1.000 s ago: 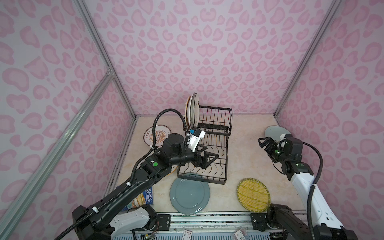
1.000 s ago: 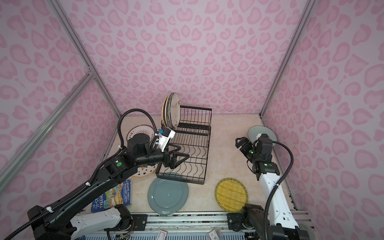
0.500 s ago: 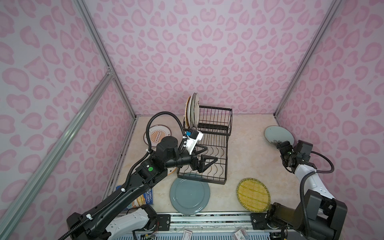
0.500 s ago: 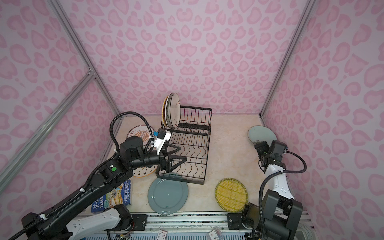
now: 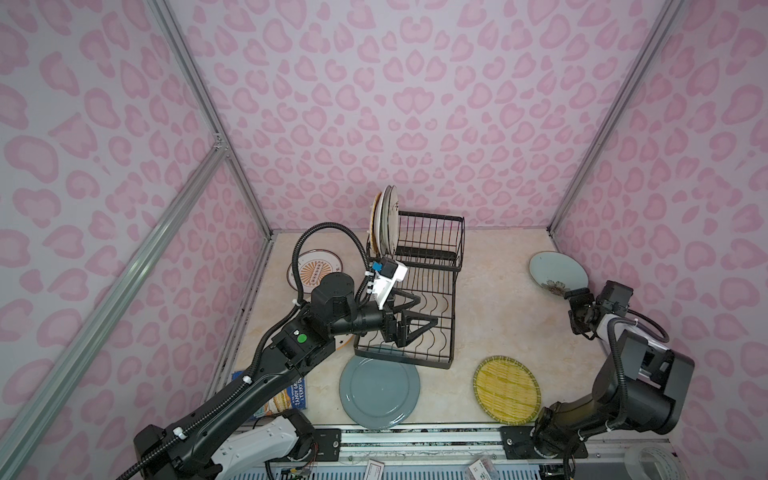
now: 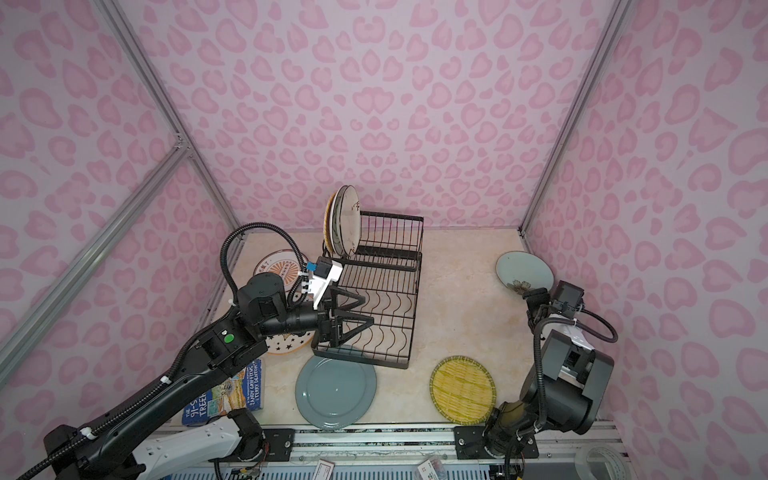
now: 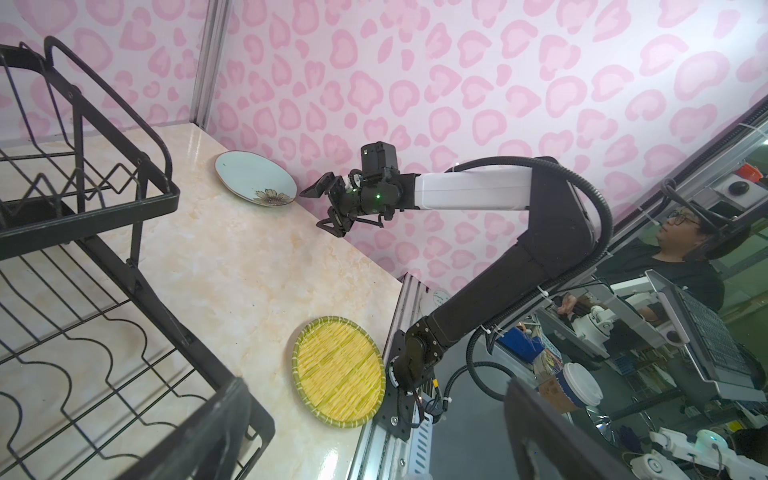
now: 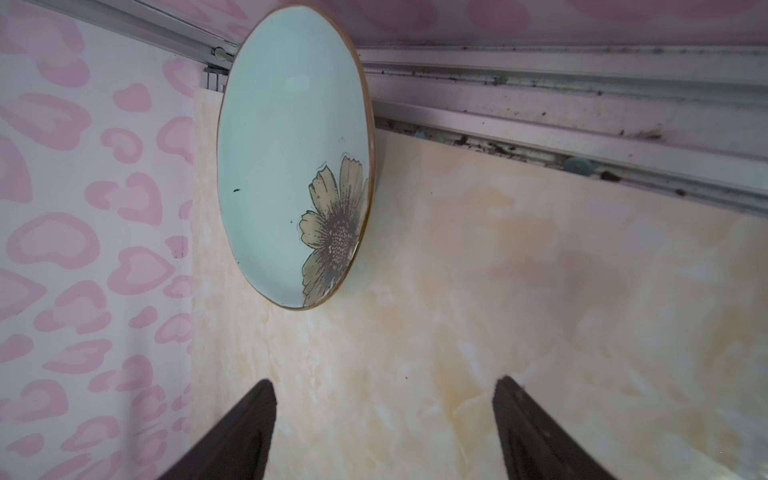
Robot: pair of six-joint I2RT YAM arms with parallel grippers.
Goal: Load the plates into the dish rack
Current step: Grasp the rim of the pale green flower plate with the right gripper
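The dish rack (image 5: 430, 235) stands in the middle of the desk (image 5: 498, 299), with its raised basket at the far end and the flat wavy wires toward the camera. At its far left corner a few upright plates (image 5: 384, 220) stand on edge close together; which slot holds them I cannot tell.

The left gripper (image 5: 424, 309) hangs over the lower tier of the rack. Its fingers (image 6: 353, 297) are spread wide and hold nothing.

The right gripper (image 7: 313, 210) is low over the desk on the right side, just beside the pale blue plate (image 5: 557, 272) with a flower painted on it. This plate lies flat near the far right corner, close to the wall. In the right wrist view both fingers (image 8: 245, 432) stand apart with only bare desk between them – they do not touch the plate and grip nothing.

Other plates lie flat on the desk:
- the teal-grey plate (image 5: 379, 392) at the near edge, its far rim overlapped by the near left corner of the rack
- the yellow woven plate (image 5: 506, 388) to the right of it, well apart from the rack
- the sunburst plate (image 5: 313, 268) left of the rack, partly behind the cable of the left arm
- the star plate (image 6: 286, 343), mostly hidden under the left arm

A book (image 6: 224, 390) lies at the near left, partly under this arm
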